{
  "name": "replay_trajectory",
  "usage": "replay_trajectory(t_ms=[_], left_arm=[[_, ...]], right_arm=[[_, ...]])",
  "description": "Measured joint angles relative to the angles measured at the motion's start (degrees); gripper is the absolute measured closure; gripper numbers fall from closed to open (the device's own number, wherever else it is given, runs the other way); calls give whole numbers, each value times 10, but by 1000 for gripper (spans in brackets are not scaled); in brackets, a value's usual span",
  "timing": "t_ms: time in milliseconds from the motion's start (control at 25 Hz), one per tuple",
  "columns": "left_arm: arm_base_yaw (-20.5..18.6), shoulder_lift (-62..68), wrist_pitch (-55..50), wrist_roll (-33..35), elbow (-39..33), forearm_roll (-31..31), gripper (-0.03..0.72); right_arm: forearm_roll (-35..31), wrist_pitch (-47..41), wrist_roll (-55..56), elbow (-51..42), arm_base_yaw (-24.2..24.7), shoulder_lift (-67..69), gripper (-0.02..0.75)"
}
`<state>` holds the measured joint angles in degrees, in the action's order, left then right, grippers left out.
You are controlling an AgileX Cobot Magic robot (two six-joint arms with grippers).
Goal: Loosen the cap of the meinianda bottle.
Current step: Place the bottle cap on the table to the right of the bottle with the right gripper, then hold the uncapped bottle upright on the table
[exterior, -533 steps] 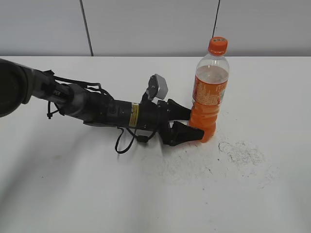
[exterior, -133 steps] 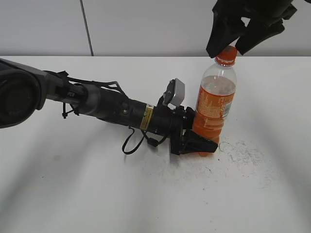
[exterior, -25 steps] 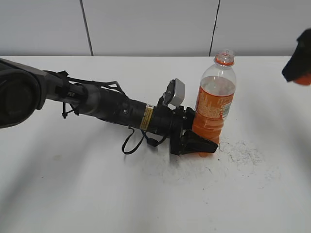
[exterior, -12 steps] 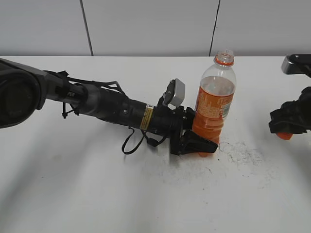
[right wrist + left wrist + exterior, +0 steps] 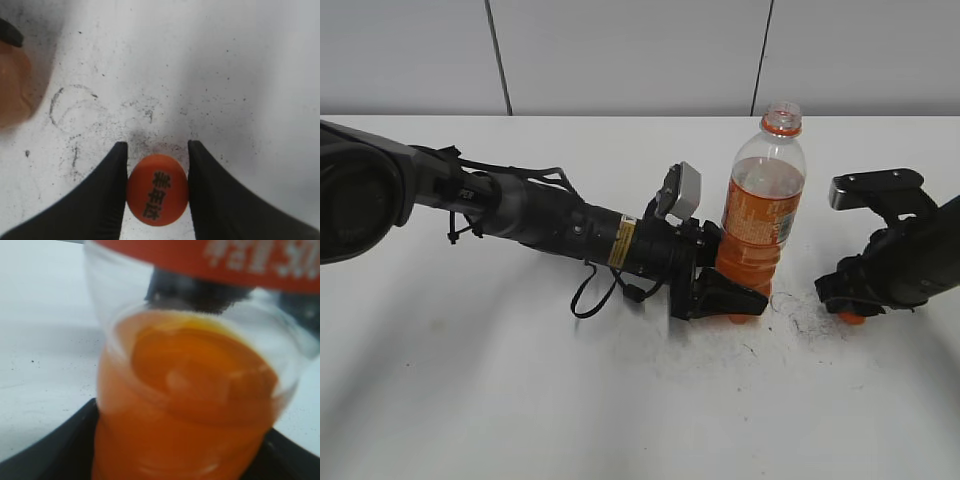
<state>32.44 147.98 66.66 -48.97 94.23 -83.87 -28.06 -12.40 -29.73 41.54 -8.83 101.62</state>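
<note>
Two arms are at work on the white surface [image 5: 520, 400]. From the left, the left gripper [image 5: 720, 290] reaches in low and has its black fingers [image 5: 730, 298] clamped around the base of the meinianda bottle [image 5: 760, 215], which stands upright near the middle with its neck open and only the orange ring at the top. In the left wrist view the orange drink fills the frame, with dark finger edges at the bottom corners. Off to the right of the bottle and near it, the right gripper [image 5: 842, 300] sits down at the surface, its fingers pinching the cap [image 5: 157, 196] from both sides; the cap's orange side with dark printed characters faces the wrist camera. Grey scuff marks [image 5: 100, 125] cover the surface around that spot.
</note>
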Motion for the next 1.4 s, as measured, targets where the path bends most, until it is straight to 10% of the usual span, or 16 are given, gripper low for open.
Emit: replay_trajectory(t_ms=[520,1040,1400], left_arm=[[0,0,0,0,0,0,138],[0,0,0,0,0,0,136],[-17,0,-5,-13,-1,-34,29]], right_arm=[[-4,4,0,-1,0,13,442],[-5,-15,0,-1,0,-2,242],[-5,-40,0,-1,0,-12,239]])
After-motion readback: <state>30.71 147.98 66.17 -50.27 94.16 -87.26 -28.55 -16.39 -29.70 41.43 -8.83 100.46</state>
